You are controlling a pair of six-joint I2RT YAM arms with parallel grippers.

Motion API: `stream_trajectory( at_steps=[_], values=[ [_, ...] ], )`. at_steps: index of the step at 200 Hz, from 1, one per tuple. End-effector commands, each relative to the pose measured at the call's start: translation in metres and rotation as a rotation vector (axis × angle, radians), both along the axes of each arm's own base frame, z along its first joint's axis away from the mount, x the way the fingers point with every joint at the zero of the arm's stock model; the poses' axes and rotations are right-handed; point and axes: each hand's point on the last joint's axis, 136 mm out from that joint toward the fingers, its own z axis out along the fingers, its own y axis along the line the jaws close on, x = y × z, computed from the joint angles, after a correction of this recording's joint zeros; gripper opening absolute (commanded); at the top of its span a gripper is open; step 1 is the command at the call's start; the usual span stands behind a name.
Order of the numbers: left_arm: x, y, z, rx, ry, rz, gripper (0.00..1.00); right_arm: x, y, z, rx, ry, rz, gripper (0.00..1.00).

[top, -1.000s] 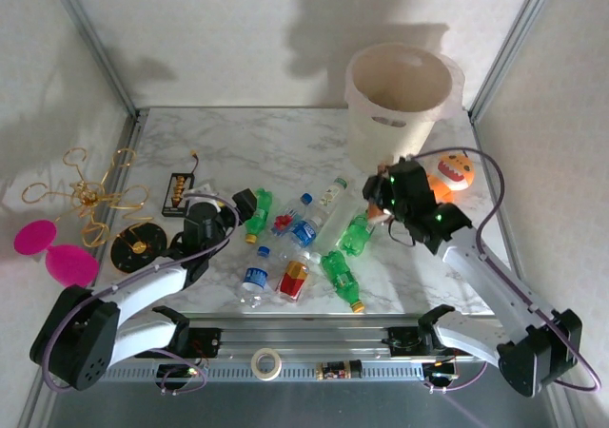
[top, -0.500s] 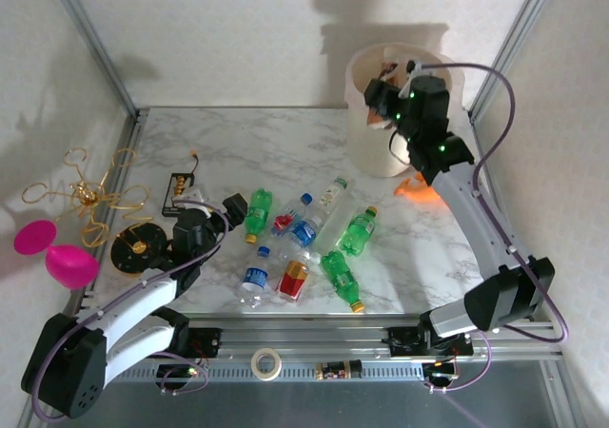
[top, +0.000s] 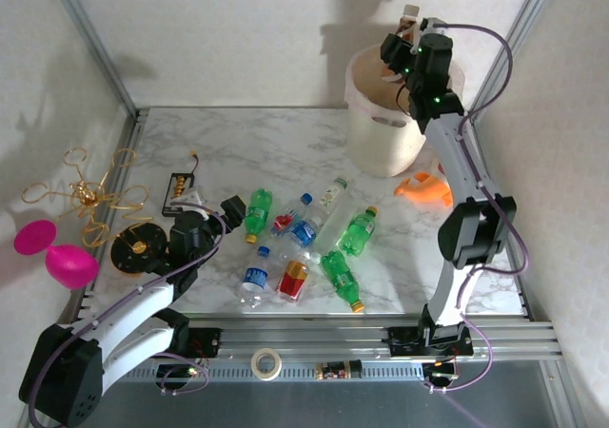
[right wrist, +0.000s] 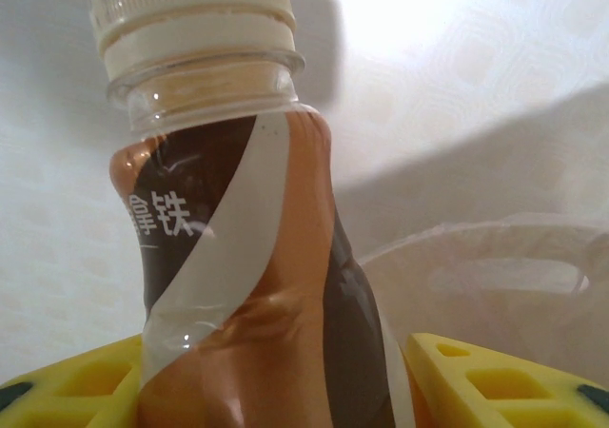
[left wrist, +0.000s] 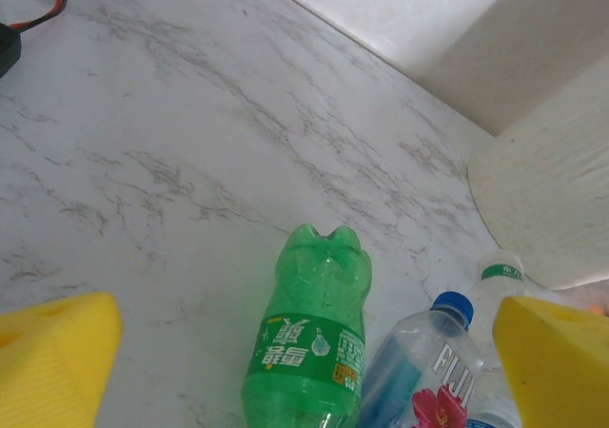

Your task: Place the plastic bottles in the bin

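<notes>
Marble bench [top: 238, 143], bottles [top: 297, 278] scattered mid-surface, bin [top: 366, 152] at its far right corner.
I had the right hand [top: 404, 40] clamped on a brown-labelled bottle [right wrist: 238, 285] above the bin; left hand [top: 214, 202] gaped by a green bottle [left wrist: 309, 352].

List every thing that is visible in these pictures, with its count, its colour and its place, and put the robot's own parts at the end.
bin: one, cream-white, far right of the table
green bottles: three, lying mid-table
clear bottles: about five, blue or red labels, lying among the green ones
brown-label bottle: one, white cap, held above the bin's rim
toy: one, orange, right of the bin
box: one, black with wires, left part of the table
disc: one, black with gold centre, at the table's left edge
wire ornament: one, gold, left of the table
pink shapes: two, beside the ornament
tape roll: one, pale, below the table's near edge
left hand: open, low at the table's left
right hand: shut on the brown-label bottle
</notes>
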Motion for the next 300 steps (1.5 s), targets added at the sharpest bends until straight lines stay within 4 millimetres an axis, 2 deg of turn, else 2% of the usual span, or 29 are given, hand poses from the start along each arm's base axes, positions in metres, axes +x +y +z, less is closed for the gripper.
stream_trajectory(
  at_steps=[1, 32, 56, 84, 110, 120, 158, 185, 221, 259, 300],
  values=[
    [-0.003, 0.003, -0.002, 0.016, 0.005, -0.006, 1.0, 0.011, -0.001, -0.005, -0.025, 0.014, -0.003, 0.47],
    [-0.007, 0.008, -0.007, 0.031, 0.025, 0.009, 1.0, 0.02, 0.001, -0.029, -0.029, 0.06, 0.004, 0.5],
    [-0.007, 0.009, -0.007, 0.039, 0.026, 0.014, 0.99, 0.023, 0.003, -0.038, -0.029, 0.076, 0.011, 0.57],
    [-0.007, 0.01, -0.005, 0.044, 0.025, 0.016, 1.0, 0.023, 0.002, -0.032, -0.041, 0.07, 0.006, 0.73],
    [-0.007, 0.011, -0.005, 0.046, 0.025, 0.022, 1.0, 0.015, -0.001, -0.014, -0.07, 0.041, 0.003, 0.88],
    [-0.007, 0.012, -0.005, 0.045, 0.025, 0.023, 1.0, 0.01, -0.003, -0.005, -0.08, 0.023, 0.001, 0.99],
    [-0.005, 0.012, -0.003, 0.05, 0.025, 0.028, 1.0, -0.02, -0.002, 0.032, -0.087, -0.045, 0.034, 0.99],
    [-0.002, 0.01, -0.003, 0.046, 0.034, 0.022, 1.0, -0.046, 0.003, 0.041, -0.097, -0.073, 0.07, 0.99],
    [0.0, -0.004, -0.01, 0.01, 0.065, -0.037, 1.0, -0.086, 0.012, 0.036, -0.134, -0.081, 0.082, 0.99],
    [0.001, -0.018, -0.018, 0.018, 0.113, -0.116, 0.99, -0.133, 0.037, 0.024, -0.14, -0.103, 0.164, 0.99],
    [0.001, -0.033, -0.031, 0.05, 0.172, -0.195, 0.97, -0.167, 0.061, -0.01, -0.141, -0.04, 0.276, 0.99]
  ],
)
